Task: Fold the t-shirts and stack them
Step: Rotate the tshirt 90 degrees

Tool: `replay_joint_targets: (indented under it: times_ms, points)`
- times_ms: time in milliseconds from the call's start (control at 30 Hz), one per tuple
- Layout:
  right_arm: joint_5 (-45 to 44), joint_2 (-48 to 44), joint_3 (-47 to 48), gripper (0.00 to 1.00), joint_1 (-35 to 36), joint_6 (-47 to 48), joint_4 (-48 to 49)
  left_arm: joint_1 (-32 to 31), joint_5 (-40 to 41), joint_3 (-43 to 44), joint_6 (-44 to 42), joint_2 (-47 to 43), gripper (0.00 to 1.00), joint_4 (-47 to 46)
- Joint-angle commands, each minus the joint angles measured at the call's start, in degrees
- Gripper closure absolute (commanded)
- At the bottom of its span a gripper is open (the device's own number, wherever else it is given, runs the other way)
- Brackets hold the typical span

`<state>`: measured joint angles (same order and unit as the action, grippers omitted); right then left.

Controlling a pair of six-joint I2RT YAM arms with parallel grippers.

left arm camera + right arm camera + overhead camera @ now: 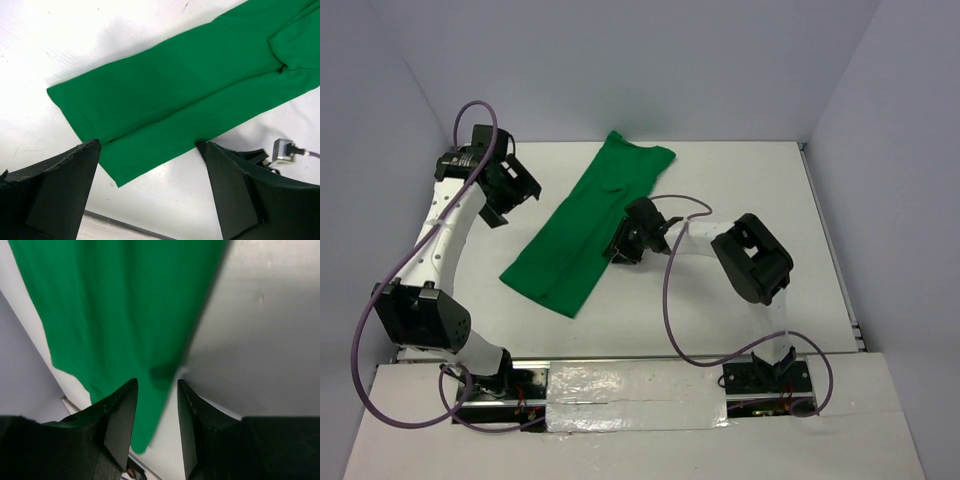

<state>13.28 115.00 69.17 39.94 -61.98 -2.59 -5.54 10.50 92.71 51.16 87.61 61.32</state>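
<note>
One white counter (750, 180) fills the middle of the top view, boxed in by pale walls on three sides.

On it lies one green t-shirt (585, 235), flat and drawn into a long narrow band. Its long axis runs on a diagonal. One squared end is at lower left of centre, and the other end points to the upper middle of the frame, near the back wall. In the left wrist view the t-shirt (190, 90) crosses from left to upper right. A layered edge runs along its length and a sleeve fold shows at the upper right.

There are two arms. The left arm (440, 235) curves up the left side of the frame, and the right arm (750, 260) reaches in from the right of centre.

There are two end effectors. The left end effector (515, 190) is just left of the shirt, clear of it and released, with its fingers spread wide (150, 145). The right end effector (625, 245) sits at the band's right edge. It is closing, its fingers (125, 410) partway apart with the cloth edge showing in the gap.

Two purple cables loop along the arms, one on the left (365, 330) and one on the right (670, 300).
</note>
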Motion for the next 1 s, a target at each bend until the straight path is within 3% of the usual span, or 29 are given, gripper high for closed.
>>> replay_joint_targets:
  times_ms: [0, 100, 133, 200, 233, 433, 600, 700, 800, 867, 967]
  points:
    - [-3.08, 3.38, 3.25, 0.56, -0.92, -1.66, 0.84, 0.27, 1.36, -1.30, -0.53, -2.36, 0.01, 0.21]
    - [-3.61, 5.76, 4.66, 0.66, -0.92, -2.27, -0.22, 0.27, 1.10, -1.30, -0.44, -1.83, 0.01, 0.20]
    - [-3.96, 6.37, 4.75, 0.76, -1.01, -2.62, -0.14, 0.27, 0.93, -1.30, -0.44, -1.66, 0.01, 0.12]
    - [-4.31, 6.55, 4.92, 0.87, -1.18, -2.80, -0.92, 0.27, 1.10, -1.74, -0.71, -1.74, 0.00, -0.06]
    - [-4.40, 6.03, 4.58, 0.99, -1.44, -2.80, -1.19, 0.35, 1.01, -1.91, -0.79, -1.83, 0.01, -0.06]
    - [-3.17, -1.78, -5.87, 1.00, -5.05, -0.44, -0.13, 0.27, -0.21, -6.21, -1.23, -3.32, 0.01, -0.76]
    - [-3.17, -7.50, -13.70, 1.00, -9.52, 7.47, -4.87, 0.09, -3.82, -12.98, -0.45, -5.52, 0.01, -3.92]
    - [-1.86, -10.84, -18.71, 0.89, -14.78, 10.46, -4.88, -0.87, -6.19, -18.16, 0.43, -7.01, 0.01, -6.46]
    - [1.39, -13.48, -20.21, 0.50, -18.40, 14.59, -6.89, -3.77, -9.53, -25.27, 0.00, -8.77, 0.01, -11.19]
    - [1.92, -15.41, -20.03, 0.44, -18.15, 16.97, -8.83, -6.05, -12.34, -31.08, -0.88, -9.82, 0.01, -14.37]
    - [2.72, -21.38, -23.37, 0.43, -15.34, 17.07, -10.94, -7.38, -13.75, -38.11, -0.80, -10.53, 0.02, -20.26]
